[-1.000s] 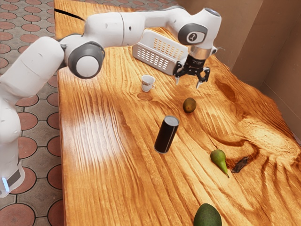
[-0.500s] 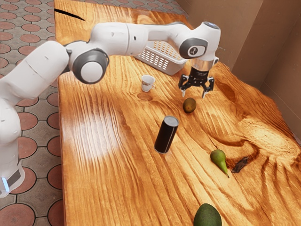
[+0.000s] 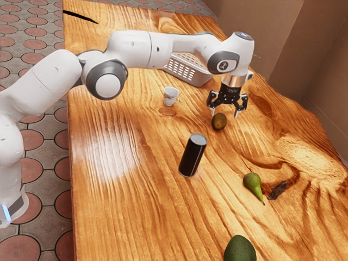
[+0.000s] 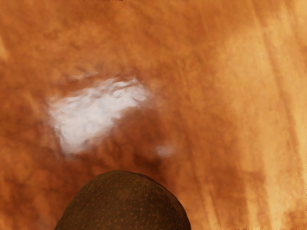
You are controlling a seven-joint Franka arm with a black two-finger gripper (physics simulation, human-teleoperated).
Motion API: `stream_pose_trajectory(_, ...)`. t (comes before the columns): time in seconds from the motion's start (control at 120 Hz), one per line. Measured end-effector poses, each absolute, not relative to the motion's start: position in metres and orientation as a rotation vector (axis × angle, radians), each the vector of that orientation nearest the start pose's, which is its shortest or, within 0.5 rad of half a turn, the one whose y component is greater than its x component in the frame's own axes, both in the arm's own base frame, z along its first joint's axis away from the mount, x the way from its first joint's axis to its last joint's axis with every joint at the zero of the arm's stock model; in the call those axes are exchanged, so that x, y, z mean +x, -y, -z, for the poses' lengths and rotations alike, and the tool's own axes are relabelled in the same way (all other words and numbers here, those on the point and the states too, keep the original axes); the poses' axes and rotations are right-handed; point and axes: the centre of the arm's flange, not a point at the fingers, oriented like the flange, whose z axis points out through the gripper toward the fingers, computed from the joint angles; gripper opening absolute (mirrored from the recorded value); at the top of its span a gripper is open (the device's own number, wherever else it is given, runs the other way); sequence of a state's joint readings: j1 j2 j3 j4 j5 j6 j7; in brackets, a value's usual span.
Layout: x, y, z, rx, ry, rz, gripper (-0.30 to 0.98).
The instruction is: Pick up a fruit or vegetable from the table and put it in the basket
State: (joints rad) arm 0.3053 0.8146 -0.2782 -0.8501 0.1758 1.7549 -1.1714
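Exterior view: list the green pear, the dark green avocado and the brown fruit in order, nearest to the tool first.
1. Brown fruit: right by the tips of the open tool.
2. Green pear: farther down the table, toward the exterior view's right.
3. Dark green avocado: farthest, at the exterior view's lower edge.
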Motion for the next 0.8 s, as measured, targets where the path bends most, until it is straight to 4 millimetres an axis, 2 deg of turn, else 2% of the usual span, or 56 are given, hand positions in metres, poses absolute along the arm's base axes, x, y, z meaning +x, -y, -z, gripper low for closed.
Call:
stream_pose_trajectory(0.125,0.764,-0.122,-0.449,-2.644,1.815,0.156,0.69)
stream_pose_trajectory(0.183,0.763,-0.128,-0.447,-2.645,1.787,0.166,0.69)
stream_pose_trajectory(0.3,0.765,-0.133,-0.431,-2.664,1.732,0.146,0.69)
stream_pose_trajectory(0.45,0.766,-0.133,-0.423,-2.699,1.675,0.135,0.69)
stream_pose_trajectory(0.8,0.769,-0.126,-0.42,-2.763,1.579,0.145,0.69)
